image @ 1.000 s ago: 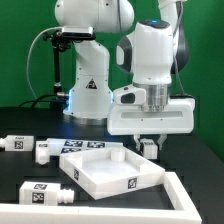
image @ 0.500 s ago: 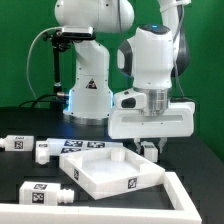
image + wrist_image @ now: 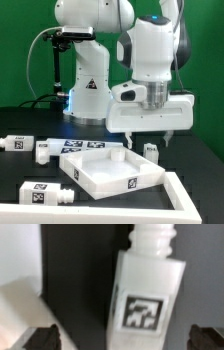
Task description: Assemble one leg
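A leg point(image 3: 152, 150), a small white square post with a black-and-white tag, lies on the black table just to the exterior view's right of the white panel point(image 3: 110, 170). My gripper point(image 3: 151, 138) hangs right above it, open, fingers apart on either side and clear of it. In the wrist view the leg point(image 3: 145, 291) fills the middle, tag facing the camera and threaded end pointing away. My gripper point(image 3: 125, 339) has its dark fingertips point(image 3: 42, 338) wide of the leg on both sides, not touching it.
Three more tagged legs lie at the exterior view's left: one at the edge point(image 3: 15, 143), one beside it point(image 3: 42, 150), one nearer the front point(image 3: 45, 193). The marker board point(image 3: 75, 145) lies behind the panel. A white raised frame point(image 3: 190, 195) borders the front right.
My gripper has risen a little above the leg, jaws opening wider. The leg has been let go on the table; the other parts have not moved.
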`<action>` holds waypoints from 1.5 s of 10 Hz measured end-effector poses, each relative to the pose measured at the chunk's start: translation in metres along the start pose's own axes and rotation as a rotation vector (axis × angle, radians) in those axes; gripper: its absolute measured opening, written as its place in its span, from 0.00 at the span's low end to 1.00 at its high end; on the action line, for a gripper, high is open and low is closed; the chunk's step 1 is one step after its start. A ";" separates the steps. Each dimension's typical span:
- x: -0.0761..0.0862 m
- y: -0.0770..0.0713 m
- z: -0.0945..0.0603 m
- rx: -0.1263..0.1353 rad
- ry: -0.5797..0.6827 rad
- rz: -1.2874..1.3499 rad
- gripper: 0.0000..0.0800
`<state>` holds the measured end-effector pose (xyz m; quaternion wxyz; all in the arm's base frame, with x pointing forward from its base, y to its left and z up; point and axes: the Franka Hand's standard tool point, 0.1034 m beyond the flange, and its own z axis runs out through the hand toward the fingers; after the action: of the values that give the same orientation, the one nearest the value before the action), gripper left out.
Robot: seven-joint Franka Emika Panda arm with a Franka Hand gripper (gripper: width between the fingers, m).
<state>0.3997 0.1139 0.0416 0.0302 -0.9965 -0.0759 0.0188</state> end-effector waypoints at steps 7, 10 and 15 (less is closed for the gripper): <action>0.013 0.050 -0.015 -0.012 0.045 -0.174 0.81; 0.013 0.070 -0.003 -0.015 0.035 -0.268 0.81; 0.036 0.122 0.013 -0.010 0.028 -0.350 0.81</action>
<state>0.4533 0.0001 0.0200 0.0292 -0.9683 -0.2479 -0.0008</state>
